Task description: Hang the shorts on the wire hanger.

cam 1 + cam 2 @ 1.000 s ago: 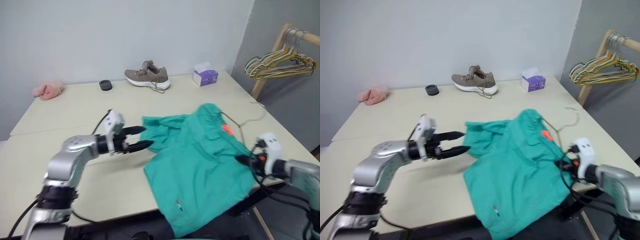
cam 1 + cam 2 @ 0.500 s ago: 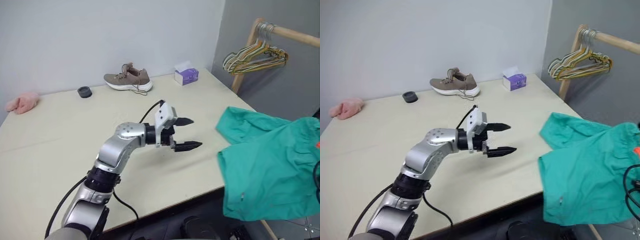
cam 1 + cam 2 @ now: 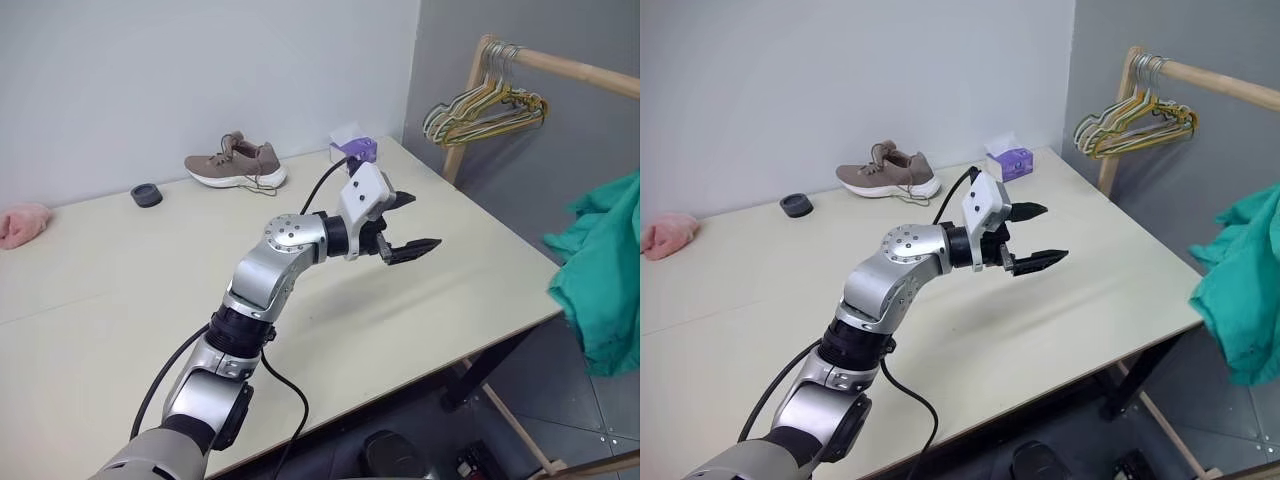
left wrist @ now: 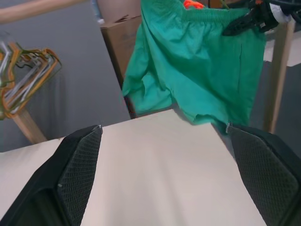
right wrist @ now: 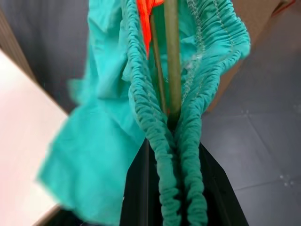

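The teal shorts [image 3: 603,290] hang in the air past the table's right edge, off the tabletop. My right gripper [image 5: 173,127] is shut on the gathered waistband, pinching it together with an olive-green wire of the hanger [image 5: 171,56] that runs between the folds. An orange-red tag [image 5: 146,9] shows beside the wire. In the left wrist view the same right gripper [image 4: 247,21] holds the shorts [image 4: 197,61] up by a top corner. My left gripper [image 3: 422,220] is open and empty above the table, pointing toward the shorts.
On the cream table [image 3: 120,300] lie a brown shoe [image 3: 235,165], a purple tissue box [image 3: 352,147], a black ring [image 3: 146,194] and a pink fluffy cloth [image 3: 18,222]. A wooden rack [image 3: 560,68] with a bunch of hangers [image 3: 485,105] stands at the right.
The view has swung right. The shorts were lifted off the table and carried out past its right edge. My left gripper opened wider and swept right over the table.
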You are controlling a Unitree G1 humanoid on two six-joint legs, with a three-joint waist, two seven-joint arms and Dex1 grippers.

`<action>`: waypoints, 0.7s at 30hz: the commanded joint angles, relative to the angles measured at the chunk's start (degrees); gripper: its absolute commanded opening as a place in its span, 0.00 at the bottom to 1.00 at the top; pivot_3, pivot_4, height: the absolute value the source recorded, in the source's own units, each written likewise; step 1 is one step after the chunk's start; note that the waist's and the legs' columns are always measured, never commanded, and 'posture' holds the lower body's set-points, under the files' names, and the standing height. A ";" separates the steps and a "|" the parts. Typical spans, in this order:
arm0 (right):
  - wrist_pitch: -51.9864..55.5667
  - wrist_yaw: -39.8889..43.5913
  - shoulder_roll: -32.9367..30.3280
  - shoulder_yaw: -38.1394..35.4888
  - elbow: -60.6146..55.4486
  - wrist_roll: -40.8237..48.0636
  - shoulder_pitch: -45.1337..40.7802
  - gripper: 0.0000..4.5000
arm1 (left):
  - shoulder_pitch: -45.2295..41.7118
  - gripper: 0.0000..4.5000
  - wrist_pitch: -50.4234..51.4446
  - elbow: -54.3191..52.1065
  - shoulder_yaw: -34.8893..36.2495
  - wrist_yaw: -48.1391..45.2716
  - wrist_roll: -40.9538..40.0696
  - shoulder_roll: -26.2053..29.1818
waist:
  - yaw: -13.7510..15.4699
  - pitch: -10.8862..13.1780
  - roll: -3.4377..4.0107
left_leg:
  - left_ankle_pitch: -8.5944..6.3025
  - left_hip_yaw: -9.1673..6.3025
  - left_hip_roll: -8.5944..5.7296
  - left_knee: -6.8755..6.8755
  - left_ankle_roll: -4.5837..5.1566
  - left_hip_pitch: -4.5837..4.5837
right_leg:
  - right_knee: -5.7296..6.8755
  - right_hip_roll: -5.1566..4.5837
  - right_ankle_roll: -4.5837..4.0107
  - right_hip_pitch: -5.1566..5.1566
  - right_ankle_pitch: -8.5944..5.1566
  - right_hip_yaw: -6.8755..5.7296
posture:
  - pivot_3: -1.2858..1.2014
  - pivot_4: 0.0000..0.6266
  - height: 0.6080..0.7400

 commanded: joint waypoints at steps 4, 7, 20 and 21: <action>-4.85 -2.60 -4.70 2.34 13.29 -1.57 -9.91 0.00 | -2.31 1.00 0.91 -2.87 -0.63 1.26 0.62 -0.83 | 0.21 0.02 0.11 | 0.00 -0.06 -0.18 0.02 0.01 0.01 | -0.03 -0.18 0.05 0.05 0.01 -0.01 | 0.36 0.00 1.00; -6.18 -3.01 -6.46 3.72 20.12 -1.80 -13.44 0.00 | -2.76 1.00 1.07 -2.92 -0.76 1.36 0.61 -1.39 | 0.37 0.02 0.18 | 0.00 -0.05 -0.25 0.04 0.02 0.02 | -0.03 -0.25 0.11 0.07 0.02 -0.01 | 0.36 0.00 1.00; -5.67 -1.14 -11.19 10.14 41.40 -1.75 -25.19 0.00 | -6.84 1.00 4.85 -2.96 -0.76 -6.44 -5.90 -3.16 | 0.22 0.06 0.33 | -0.01 0.15 -0.32 0.03 0.03 0.08 | -0.07 -0.32 0.17 0.12 0.00 -0.02 | 0.36 0.00 1.00; -5.84 -1.14 -11.29 10.44 42.27 -1.85 -25.62 0.00 | -7.13 1.00 5.17 -2.94 -0.84 -7.00 -6.26 -3.12 | 0.20 0.06 0.33 | -0.01 0.16 -0.32 0.03 0.02 0.09 | -0.07 -0.32 0.18 0.13 -0.01 -0.02 | 0.36 0.00 1.00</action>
